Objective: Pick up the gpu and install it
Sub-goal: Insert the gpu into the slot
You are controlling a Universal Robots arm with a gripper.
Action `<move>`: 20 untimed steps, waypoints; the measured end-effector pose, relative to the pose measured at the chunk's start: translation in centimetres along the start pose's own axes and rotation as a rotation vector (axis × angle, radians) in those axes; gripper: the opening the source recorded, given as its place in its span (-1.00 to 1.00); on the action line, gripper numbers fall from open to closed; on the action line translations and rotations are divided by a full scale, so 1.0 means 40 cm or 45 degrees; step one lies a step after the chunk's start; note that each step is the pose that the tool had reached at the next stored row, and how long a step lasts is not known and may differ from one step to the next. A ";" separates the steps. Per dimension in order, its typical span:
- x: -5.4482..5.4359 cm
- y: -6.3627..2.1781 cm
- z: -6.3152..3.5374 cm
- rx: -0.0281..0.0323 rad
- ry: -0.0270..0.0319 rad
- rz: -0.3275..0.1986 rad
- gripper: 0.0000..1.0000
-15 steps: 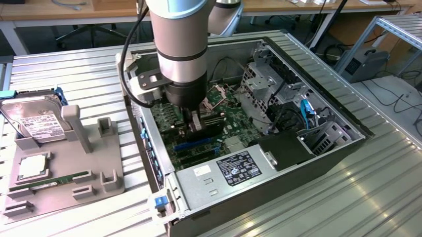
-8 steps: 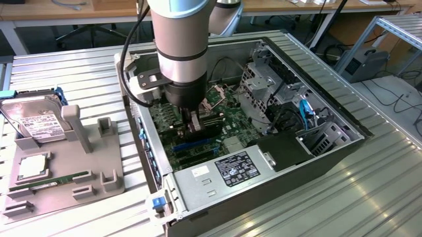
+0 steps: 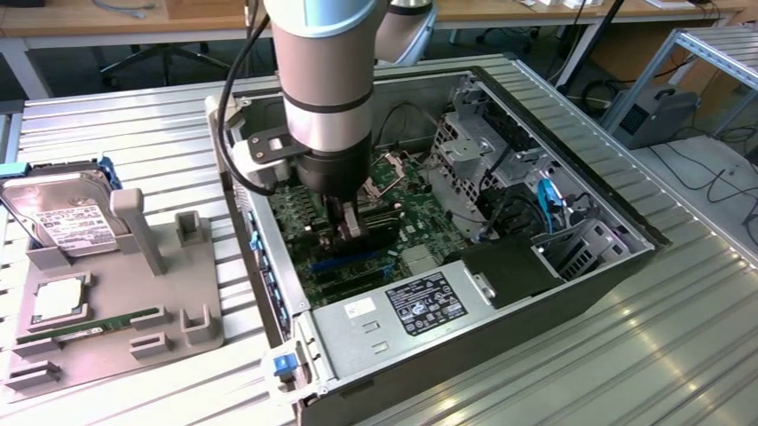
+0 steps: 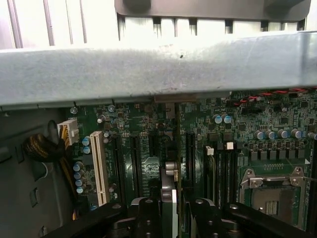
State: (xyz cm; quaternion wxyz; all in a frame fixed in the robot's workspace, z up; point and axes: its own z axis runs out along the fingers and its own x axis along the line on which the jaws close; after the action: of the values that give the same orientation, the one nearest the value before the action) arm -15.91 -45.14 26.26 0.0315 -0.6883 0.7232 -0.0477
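Observation:
My gripper point(image 3: 351, 232) is down inside the open computer case point(image 3: 592, 266), above the motherboard point(image 3: 409, 200). It is shut on the gpu point(image 3: 375, 238), a thin dark card held on edge. In the wrist view the gpu point(image 4: 177, 144) shows edge-on between the two black fingers point(image 4: 148, 213), running toward the case's back wall point(image 4: 158, 69). The card's lower edge stands over the dark expansion slots point(image 4: 190, 153) beside a white slot point(image 4: 99, 168). I cannot tell whether the card is touching a slot.
On the exterior view's left, a grey fixture point(image 3: 177, 324) holds a hard drive point(image 3: 66, 222), a processor point(image 3: 59, 300) and a memory stick point(image 3: 89, 327). The power supply point(image 3: 403, 311), drive cage point(image 3: 474, 151) and cables crowd the case. A processor socket point(image 4: 277, 193) lies beside the slots.

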 end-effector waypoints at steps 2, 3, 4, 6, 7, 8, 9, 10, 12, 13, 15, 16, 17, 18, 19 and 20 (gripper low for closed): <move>0.000 0.000 0.003 0.0004 0.0004 0.000 -0.46; 0.000 0.000 0.007 0.0003 0.0029 0.000 -0.46; -0.001 0.000 0.008 0.0001 0.0035 -0.001 -0.46; -0.001 0.000 0.009 -0.0001 0.0040 -0.001 -0.46; -0.001 0.000 0.009 0.0000 0.0038 0.000 -0.46; -0.001 0.000 0.010 0.0002 0.0035 0.000 -0.46; -0.001 0.000 0.010 0.0003 0.0034 0.000 -0.46; -0.001 0.000 0.010 0.0004 0.0034 0.000 -0.46; -0.001 0.000 0.010 0.0004 0.0033 0.000 -0.46; -0.001 0.000 0.010 0.0004 0.0033 0.000 -0.46; -0.001 0.000 0.010 0.0004 0.0033 0.000 -0.46; -0.001 0.000 0.010 0.0004 0.0033 0.000 -0.46; -0.001 0.000 0.010 0.0005 0.0032 -0.001 -0.46; -0.001 0.000 0.010 0.0006 0.0030 -0.001 -0.46; -0.001 0.000 0.010 0.0007 0.0029 -0.002 -0.46; -0.001 0.000 0.009 0.0006 0.0028 -0.003 -0.46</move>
State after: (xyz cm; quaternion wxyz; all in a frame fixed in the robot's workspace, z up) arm -15.87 -45.11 25.89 0.0308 -0.6890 0.7225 -0.0486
